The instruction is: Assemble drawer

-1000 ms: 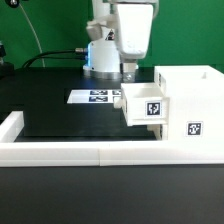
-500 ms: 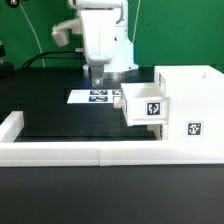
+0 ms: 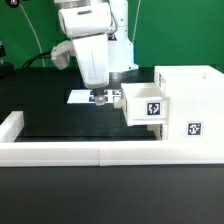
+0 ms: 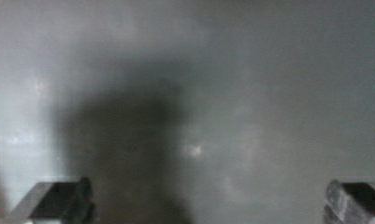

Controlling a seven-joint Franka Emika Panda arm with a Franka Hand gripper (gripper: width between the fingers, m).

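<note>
The white drawer housing (image 3: 192, 88) stands at the exterior view's right. One small tray (image 3: 146, 105) with a square marker sticks partway out of its side toward the exterior view's left. A second marker (image 3: 195, 128) shows lower on the unit; I cannot tell whether it sits on a tray or on the housing. My gripper (image 3: 99, 98) hangs low over the black mat in front of the marker board (image 3: 84, 97), just left of the tray and apart from it. In the wrist view the gripper (image 4: 205, 200) is open and empty, its fingertips (image 4: 56, 198) wide apart over a blurred grey surface.
Long white border rails run along the front (image 3: 90, 152) and the exterior view's left (image 3: 10, 125) of the black table mat (image 3: 60, 120). The robot base and cables stand behind the marker board.
The arm has swung from above the tray toward the exterior view's left and come down over the black mat in front of the marker board. The tray and housing have not moved.
</note>
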